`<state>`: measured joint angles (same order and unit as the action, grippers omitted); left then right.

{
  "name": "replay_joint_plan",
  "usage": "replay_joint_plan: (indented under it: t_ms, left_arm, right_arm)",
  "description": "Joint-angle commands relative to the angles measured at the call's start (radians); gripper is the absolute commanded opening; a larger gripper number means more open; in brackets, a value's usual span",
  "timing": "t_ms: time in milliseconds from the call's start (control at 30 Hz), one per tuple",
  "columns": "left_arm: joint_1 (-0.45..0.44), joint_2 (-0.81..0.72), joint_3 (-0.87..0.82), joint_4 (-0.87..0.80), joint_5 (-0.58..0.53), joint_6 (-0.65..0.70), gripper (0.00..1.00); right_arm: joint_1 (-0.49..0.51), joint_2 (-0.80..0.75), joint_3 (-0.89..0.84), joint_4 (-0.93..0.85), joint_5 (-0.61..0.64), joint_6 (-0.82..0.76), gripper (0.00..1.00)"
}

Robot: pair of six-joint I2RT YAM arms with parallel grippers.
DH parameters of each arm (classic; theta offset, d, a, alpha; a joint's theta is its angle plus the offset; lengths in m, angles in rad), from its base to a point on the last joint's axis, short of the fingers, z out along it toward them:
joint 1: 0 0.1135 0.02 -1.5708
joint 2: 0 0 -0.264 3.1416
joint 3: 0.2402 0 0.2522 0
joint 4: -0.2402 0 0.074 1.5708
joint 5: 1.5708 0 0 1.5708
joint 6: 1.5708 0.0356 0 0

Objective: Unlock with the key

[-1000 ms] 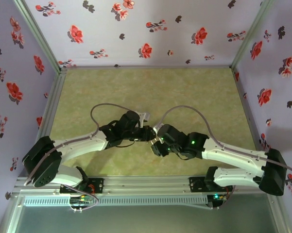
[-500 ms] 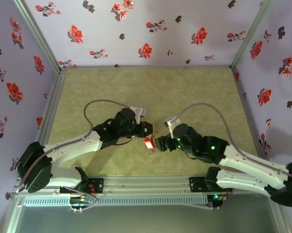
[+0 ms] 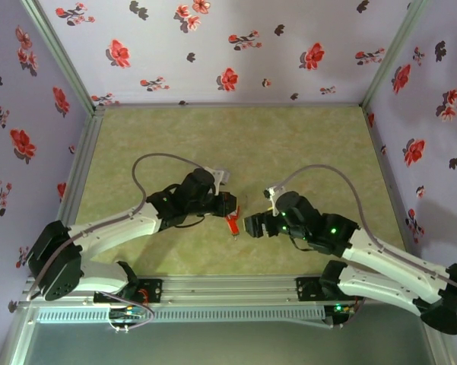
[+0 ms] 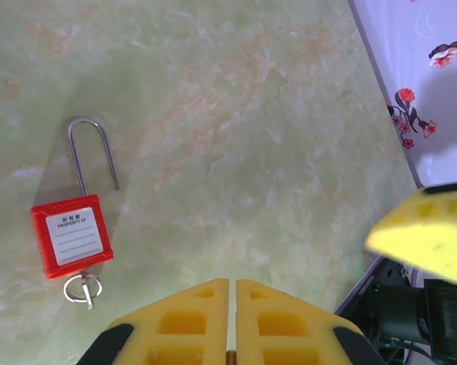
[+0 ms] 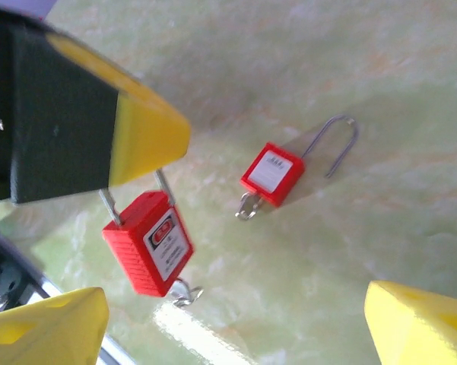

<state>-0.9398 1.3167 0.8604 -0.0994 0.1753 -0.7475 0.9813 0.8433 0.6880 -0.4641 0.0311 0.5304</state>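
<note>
Roughly midway. Pinches shackle (image 5: 164, 190) of hanging red padlock (image 5: 148, 251) with left gripper (image 3: 228, 207), jaws closed tight, above near-centre of table (image 4: 274, 114). Key (image 5: 185, 294) in its base, seemingly unturned. Hovers right gripper (image 3: 248, 226) just right, spread wide, empty. Left to do: grip key, turn. Flat on table: second padlock (image 4: 71, 239), already open.

Red padlock (image 5: 148, 251) – white label (image 5: 164, 245), green marbled table (image 5: 365, 76), lilac walls (image 3: 213, 46) – red flowers (image 3: 228, 78)

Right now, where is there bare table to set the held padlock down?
Free: the far half of the table, up to the back wall. Crowded: the near middle, where the left claw holds the hanging padlock, the open right claw faces it, and the lying padlock rests flat.
</note>
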Motion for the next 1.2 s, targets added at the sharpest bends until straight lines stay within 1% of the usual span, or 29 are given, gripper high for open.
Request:
replay_joint_plan:
  t_ms: [0,67,200,433,567,700,867,967,1167]
  left_arm:
    - [-0.001,0.031,0.048,-0.022,-0.013,0.036,0.00]
    - [-0.005,0.057,0.061,-0.024,-0.013,0.041,0.00]
    - [-0.013,0.109,0.094,-0.025,-0.008,0.046,0.00]
    - [-0.037,0.231,0.179,-0.027,0.014,0.055,0.00]
    - [-0.046,0.304,0.224,-0.033,0.027,0.057,0.00]
    - [-0.050,0.353,0.252,-0.029,0.038,0.057,0.00]
    - [-0.050,0.400,0.274,-0.023,0.051,0.054,0.00]
    - [-0.051,0.422,0.285,-0.022,0.059,0.051,0.00]
    - [-0.051,0.459,0.304,-0.023,0.065,0.054,0.00]
  right_arm:
    - [0.001,0.027,-0.049,0.139,-0.117,0.065,0.86]
    - [0.015,0.040,-0.093,0.222,-0.135,0.091,0.85]
    - [0.046,0.064,-0.147,0.317,-0.138,0.108,0.84]
    - [0.053,0.083,-0.220,0.364,-0.060,0.131,0.83]
    - [0.043,0.093,-0.251,0.378,-0.031,0.151,0.79]
    - [0.021,0.106,-0.288,0.417,-0.031,0.161,0.71]
    - [-0.033,0.129,-0.333,0.472,-0.028,0.177,0.57]
    - [-0.071,0.161,-0.349,0.521,-0.053,0.181,0.50]
    - [-0.119,0.244,-0.347,0.595,-0.109,0.184,0.42]
